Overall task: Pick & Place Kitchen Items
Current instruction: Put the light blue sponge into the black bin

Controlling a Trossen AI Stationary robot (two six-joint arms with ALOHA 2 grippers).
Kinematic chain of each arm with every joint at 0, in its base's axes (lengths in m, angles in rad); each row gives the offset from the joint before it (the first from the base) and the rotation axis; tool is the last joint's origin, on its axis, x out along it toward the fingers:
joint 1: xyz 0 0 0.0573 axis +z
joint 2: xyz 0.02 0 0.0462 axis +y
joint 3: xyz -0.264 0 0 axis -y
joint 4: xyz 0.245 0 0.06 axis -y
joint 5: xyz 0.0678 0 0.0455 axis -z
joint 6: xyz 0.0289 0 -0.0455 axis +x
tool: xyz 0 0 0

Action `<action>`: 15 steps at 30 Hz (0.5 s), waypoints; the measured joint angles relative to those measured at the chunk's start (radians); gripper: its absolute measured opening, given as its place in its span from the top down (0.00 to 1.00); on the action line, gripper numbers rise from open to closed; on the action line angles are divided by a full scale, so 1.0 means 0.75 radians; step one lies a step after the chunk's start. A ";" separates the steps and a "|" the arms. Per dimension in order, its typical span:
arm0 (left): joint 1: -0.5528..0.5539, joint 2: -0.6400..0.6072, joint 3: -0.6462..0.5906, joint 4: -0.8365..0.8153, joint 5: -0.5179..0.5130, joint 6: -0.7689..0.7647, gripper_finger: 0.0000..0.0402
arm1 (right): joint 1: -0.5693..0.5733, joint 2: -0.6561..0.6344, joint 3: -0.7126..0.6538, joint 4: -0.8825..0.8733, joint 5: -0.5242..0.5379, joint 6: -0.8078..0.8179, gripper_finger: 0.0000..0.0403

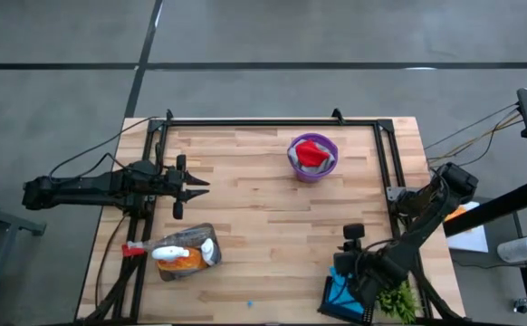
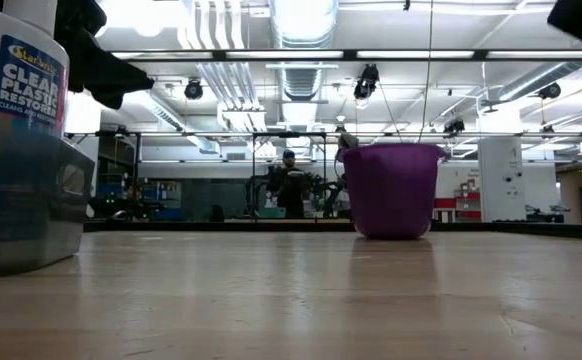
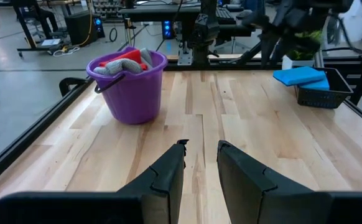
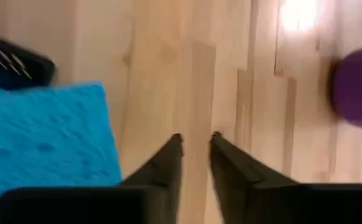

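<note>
The right pincer (image 1: 347, 251) hangs low over the bench (image 1: 263, 208) at about five o'clock, fingers a narrow gap apart and gripping nothing; in its wrist view they hover over bare wood with a blue sponge (image 4: 44, 143) just beside them. The blue sponges (image 1: 339, 292) lie piled in a dark wire basket (image 3: 323, 94), next to a small green plant (image 1: 397, 299) that is no part of the job. A sponge should be light, soft and springy, so I judge it best pinched across its short sides with a firm squeeze, as it will give under the fingers. The left pincer (image 1: 196, 186) waits at nine o'clock, slightly parted and empty, pointing across the bench. At one o'clock a purple bucket (image 1: 312, 159) holds a red cloth (image 1: 311, 150) and a grey cloth (image 3: 111, 65), limp things best gathered at a raised fold. At seven o'clock a clear tub (image 1: 187, 254) holds spray bottles standing upright, an orange one among them; smooth, rigid plastic, likely slippery, so the neck below the trigger looks safest.
</note>
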 joint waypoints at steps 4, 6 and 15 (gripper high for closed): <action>0.000 0.000 0.000 -0.001 0.000 0.001 0.75 | -0.042 0.000 -0.026 -0.020 -0.096 -0.060 0.93; 0.000 0.000 0.000 -0.001 0.000 0.002 0.75 | -0.053 0.000 -0.028 -0.018 -0.163 -0.126 0.93; 0.000 0.000 0.000 0.000 0.000 0.003 0.75 | -0.076 0.000 -0.028 0.082 -0.462 -0.314 0.96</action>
